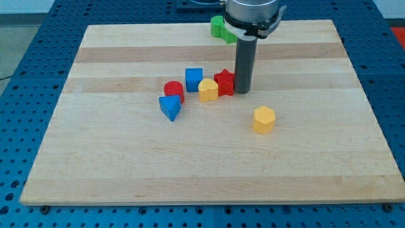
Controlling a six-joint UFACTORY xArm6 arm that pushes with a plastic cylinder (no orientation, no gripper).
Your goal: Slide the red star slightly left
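Observation:
The red star (224, 82) lies near the middle of the wooden board (126, 164). My tip (243, 91) stands right against the star's right side. A yellow block (208, 90) touches the star on its left. A blue cube (194, 79) sits just left of the star and behind the yellow block.
A red cylinder (173, 90) and a blue triangular block (169, 107) lie further to the view's left. A yellow hexagonal block (264, 119) sits below and right of my tip. A green block (221, 29) lies at the view's top, partly hidden by the arm.

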